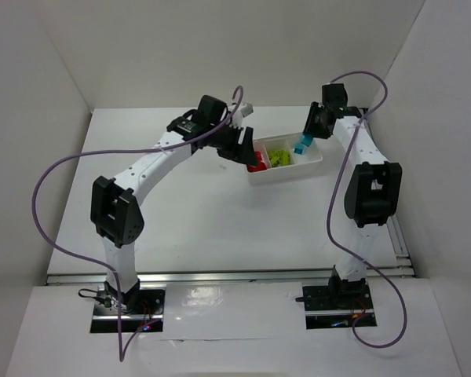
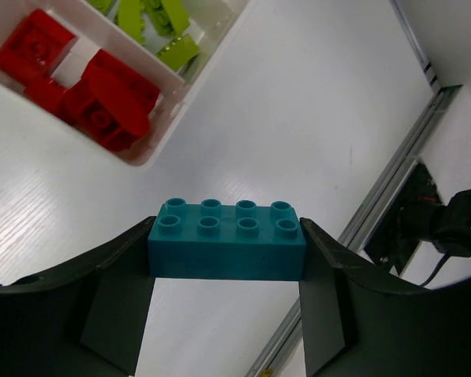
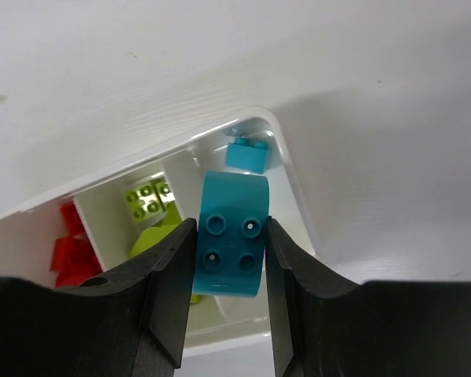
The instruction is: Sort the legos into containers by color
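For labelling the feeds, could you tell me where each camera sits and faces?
Top external: above, behind the bases, looking down at the table; left arm and right arm show.
Left wrist: behind the left hand, shut on a long cyan brick, looking down beside the white tray.
Right wrist: behind the right hand, shut on a rounded cyan brick, looking down into the tray.
Shared: all see the tray's red bricks and green bricks.

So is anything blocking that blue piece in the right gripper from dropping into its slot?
Nothing visible does. The right gripper holds the cyan piece over the tray's end compartment, where only one small cyan brick lies in a corner.
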Tool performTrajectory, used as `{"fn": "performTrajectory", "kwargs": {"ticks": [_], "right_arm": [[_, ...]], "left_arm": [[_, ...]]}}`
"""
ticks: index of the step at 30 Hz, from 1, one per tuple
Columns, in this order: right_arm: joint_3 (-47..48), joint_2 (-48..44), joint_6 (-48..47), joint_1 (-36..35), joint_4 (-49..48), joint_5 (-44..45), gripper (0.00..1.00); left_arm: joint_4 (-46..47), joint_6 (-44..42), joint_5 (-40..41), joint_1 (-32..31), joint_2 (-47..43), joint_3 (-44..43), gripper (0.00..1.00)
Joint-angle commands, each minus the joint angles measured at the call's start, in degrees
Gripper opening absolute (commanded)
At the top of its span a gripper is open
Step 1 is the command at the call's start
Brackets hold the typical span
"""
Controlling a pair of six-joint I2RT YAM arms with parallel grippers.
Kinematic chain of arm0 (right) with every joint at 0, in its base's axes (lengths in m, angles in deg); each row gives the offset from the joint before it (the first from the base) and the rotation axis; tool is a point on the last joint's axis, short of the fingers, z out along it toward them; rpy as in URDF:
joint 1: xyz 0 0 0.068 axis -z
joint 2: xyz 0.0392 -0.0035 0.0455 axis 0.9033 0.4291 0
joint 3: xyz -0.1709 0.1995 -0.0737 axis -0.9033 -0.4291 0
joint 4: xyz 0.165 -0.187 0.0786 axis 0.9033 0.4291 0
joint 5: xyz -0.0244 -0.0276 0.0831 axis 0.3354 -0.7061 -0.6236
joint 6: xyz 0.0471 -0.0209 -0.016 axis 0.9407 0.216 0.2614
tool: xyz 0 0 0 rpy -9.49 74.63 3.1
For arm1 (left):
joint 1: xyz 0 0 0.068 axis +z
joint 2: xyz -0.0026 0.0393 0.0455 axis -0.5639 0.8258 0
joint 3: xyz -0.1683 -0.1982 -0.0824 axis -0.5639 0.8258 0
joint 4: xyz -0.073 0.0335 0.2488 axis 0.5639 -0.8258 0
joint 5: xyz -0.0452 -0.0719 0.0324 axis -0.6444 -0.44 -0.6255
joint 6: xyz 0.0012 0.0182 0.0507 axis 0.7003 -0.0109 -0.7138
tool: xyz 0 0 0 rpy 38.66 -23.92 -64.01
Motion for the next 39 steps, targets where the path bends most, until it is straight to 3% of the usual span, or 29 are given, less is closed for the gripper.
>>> {"fn": "performTrajectory", "kwargs": {"ticks": [1, 8, 9, 10, 11, 15, 19, 22, 25, 28, 31, 35, 39], "right_arm": [[2.5, 1.8, -2.3, -0.2, -0.8, 5.1, 0.21], [2.5, 3.5, -2.3, -0.2, -2.2, 5.2, 0.25], [2.5, 3.5, -2.3, -0.2, -2.2, 5.2, 0.30], [2.5, 3.5, -2.3, -0.2, -2.2, 5.2, 0.41], [2.5, 3.5, -2.3, -0.2, -2.2, 5.2, 0.68], [3.9, 2.1, -2.3, -0.2, -1.0, 4.6, 0.84], [1.9, -3.5, -1.2, -0.2, -0.5, 3.8, 0.86], [-3.8, -13.0, 0.7, -0.2, -1.1, 5.9, 0.86], [-14.0, -20.6, 2.9, -0.2, -5.1, 7.7, 0.86], [-24.1, -29.2, 2.9, -0.2, -9.1, 6.9, 0.86], [-27.9, -32.7, 2.9, 1.0, -9.7, -3.9, 0.86], [-24.2, -30.9, 2.9, 1.0, -4.6, -18.5, 0.91], [-17.3, -25.1, 4.2, 2.0, 0.0, -29.3, 1.00]], "left_arm": [[0.7, 4.8, 0.0, -0.9, 2.9, -4.1, 0.00], [0.2, 4.8, 0.0, -2.8, 6.7, -9.9, 0.00], [0.2, 4.8, -0.5, -2.8, 6.7, -9.9, 0.00], [0.2, 4.8, -0.5, -2.8, 6.7, -9.9, 0.00], [0.2, 4.3, -0.5, -2.8, 6.7, -9.9, 0.00], [-0.4, 3.6, -2.3, -2.8, 7.2, -9.9, 0.00], [1.8, 3.9, -3.2, -2.8, 11.0, -14.6, 0.00], [5.6, 5.9, -3.9, -3.6, 15.4, -22.1, 0.00], [7.6, 8.1, -4.4, -5.1, 22.5, -29.0, 0.00], [15.6, 13.8, -8.1, -5.1, 25.1, -29.0, 0.00], [19.6, 15.5, -10.8, -5.1, 25.9, -29.0, 0.00], [18.6, 10.1, -16.7, -4.6, 21.5, -26.1, 0.00], [16.4, 2.3, -19.6, -2.4, 10.5, -9.9, 0.00]]}}
